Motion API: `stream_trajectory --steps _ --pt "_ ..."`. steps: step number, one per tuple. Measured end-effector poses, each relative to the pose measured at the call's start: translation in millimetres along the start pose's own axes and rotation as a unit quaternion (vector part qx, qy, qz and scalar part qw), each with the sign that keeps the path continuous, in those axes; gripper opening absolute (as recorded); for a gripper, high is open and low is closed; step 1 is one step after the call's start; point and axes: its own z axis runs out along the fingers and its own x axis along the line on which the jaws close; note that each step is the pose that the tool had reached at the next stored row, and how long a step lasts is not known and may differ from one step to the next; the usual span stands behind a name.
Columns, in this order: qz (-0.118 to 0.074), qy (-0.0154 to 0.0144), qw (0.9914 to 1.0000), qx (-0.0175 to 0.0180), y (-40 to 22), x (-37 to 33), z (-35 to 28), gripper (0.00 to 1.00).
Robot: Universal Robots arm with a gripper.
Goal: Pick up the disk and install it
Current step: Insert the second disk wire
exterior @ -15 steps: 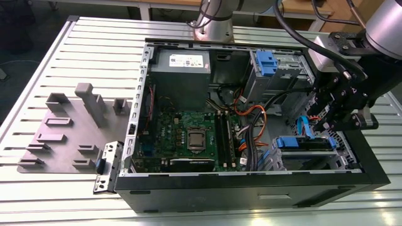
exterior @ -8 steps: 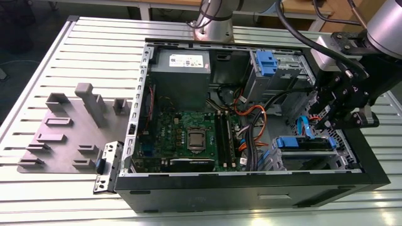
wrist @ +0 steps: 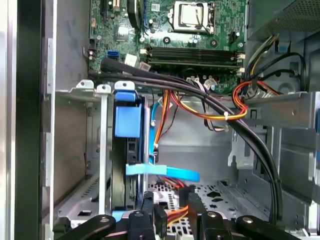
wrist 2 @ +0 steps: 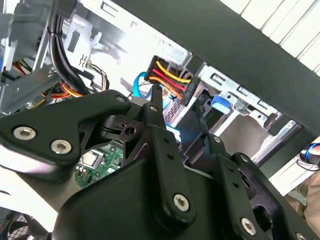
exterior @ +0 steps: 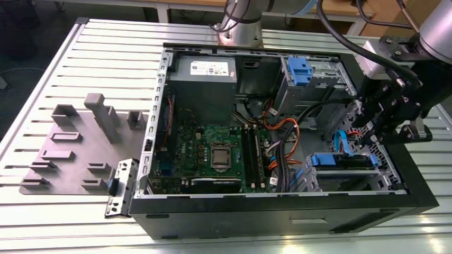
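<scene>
In the exterior view, an open black computer case (exterior: 282,214) is lying on a slatted metal table (exterior: 63,222). The case is holding a green motherboard (exterior: 211,153) near its centre and a boxy grey power supply (exterior: 205,79) toward 11 o'clock. At about 4 o'clock a sheet-metal drive cage (exterior: 346,182) is carrying the disk (exterior: 341,160), its blue plastic bracket facing up. The gripper (exterior: 385,132) is hanging just at 2 o'clock from the disk, apart from it.

In the second wrist view, the matte black fingers (wrist 2: 157,117) are standing close to a black connector (wrist 2: 172,82) with yellow, red and orange wires.

In the first wrist view, the disk (wrist: 127,122) is sitting on edge inside the bright metal cage (wrist: 102,150), just beside the gripper (wrist: 172,209). The fingers are standing slightly apart, and nothing is showing clamped between them. A flat light-blue cable (wrist: 165,172) is crossing between the disk and the fingertips.
</scene>
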Motion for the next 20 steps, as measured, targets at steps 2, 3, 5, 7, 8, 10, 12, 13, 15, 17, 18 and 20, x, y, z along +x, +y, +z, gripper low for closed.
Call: stream_trajectory --steps 2,3,5,7,8,10,12,13,15,17,18,20 --pt "0.0 0.0 1.0 0.0 -3.3 -0.4 0.3 0.41" --pt "0.0 0.0001 1.0 0.0 -5.0 -0.4 0.4 0.41" --pt "0.0 0.0001 1.0 0.0 -8.4 -0.6 0.6 0.41" --pt "0.0 0.0001 1.0 0.0 -12.2 -0.8 0.9 0.41" --pt "0.0 0.0002 1.0 0.0 -13.9 -0.9 1.0 0.41" --pt "0.0 0.0005 1.0 0.0 -16.9 -1.1 1.5 0.41" --pt "0.0 0.0009 1.0 0.0 -17.8 -1.2 1.6 0.41" --pt "0.0 0.0009 1.0 0.0 -17.9 -1.1 1.7 0.41" --pt "0.0 0.0009 1.0 0.0 -18.0 -1.1 1.8 0.41" --pt "0.0 0.0008 1.0 0.0001 -17.6 -1.1 2.1 0.41" --pt "0.0 0.0009 1.0 0.0001 -17.3 -1.1 2.3 0.41" --pt "0.0 0.0014 1.0 0.0001 -17.1 -1.1 2.5 0.41"
